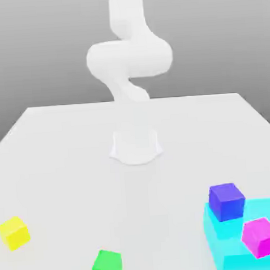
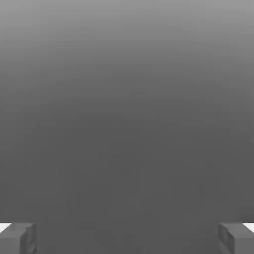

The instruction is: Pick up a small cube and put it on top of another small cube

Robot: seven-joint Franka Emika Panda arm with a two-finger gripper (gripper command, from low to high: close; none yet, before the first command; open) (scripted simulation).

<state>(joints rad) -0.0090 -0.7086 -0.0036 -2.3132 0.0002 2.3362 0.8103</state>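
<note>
Several small cubes lie on the white table [image 1: 59,159] in the exterior view. A yellow cube [image 1: 13,232] sits near the front at that view's left, and a green cube [image 1: 107,266] is at the front middle. On the exterior view's right, a blue cube [image 1: 226,201] stands at the far corner of a large cyan block [image 1: 229,238], and a magenta cube [image 1: 261,237] rests on that block. In the hand view my gripper [image 2: 127,239] is open; its grey fingertips [image 2: 19,238] stand far apart with nothing between them, facing plain grey background.
The arm's round white base [image 1: 136,147] stands mid-table, and its white links [image 1: 129,58] rise above it and leave the picture at the top. Bare tabletop lies between the base and the cubes.
</note>
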